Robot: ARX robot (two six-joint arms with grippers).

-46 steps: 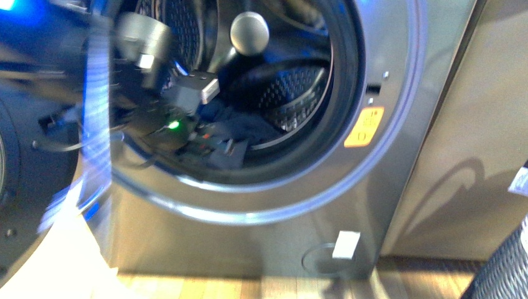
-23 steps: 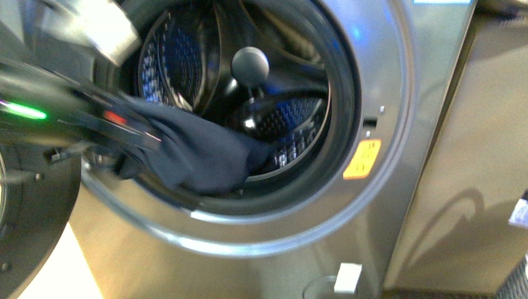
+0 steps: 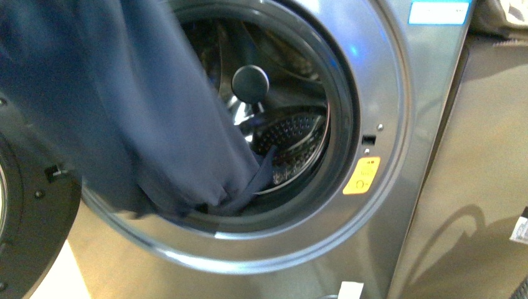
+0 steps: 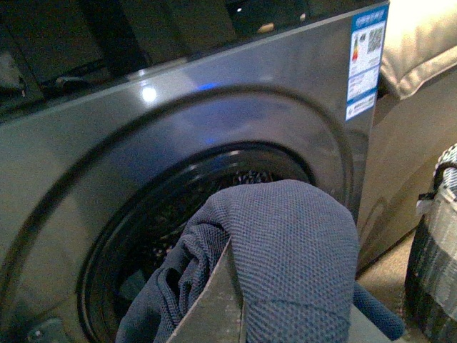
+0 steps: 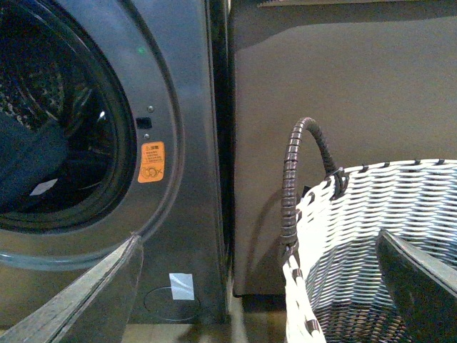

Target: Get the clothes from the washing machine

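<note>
One navy garment [image 3: 124, 106] fills the upper left of the front view. It hangs down across the left half of the porthole, and its lower end trails over the seal into the drum [image 3: 289, 140] of the washing machine [image 3: 386, 124]. The open door [image 3: 25, 212] shows at the lower left edge. Right of the porthole sits a yellow-orange sticker [image 3: 362, 175].

In the left wrist view the same cloth is bunched at lower centre over the left gripper [image 4: 293, 314], whose fingers [image 4: 214, 304] are clamped on it. An energy label [image 4: 365, 61] sits at upper right.

In the right wrist view, dark fabric [image 5: 28, 168] with a white label [image 5: 43, 187] lies in the drum at the left. Whether it is the same piece cannot be told. The right gripper [image 5: 258, 239] is spread wide and empty, and the woven basket [image 5: 371, 214] stands at lower right.
</note>
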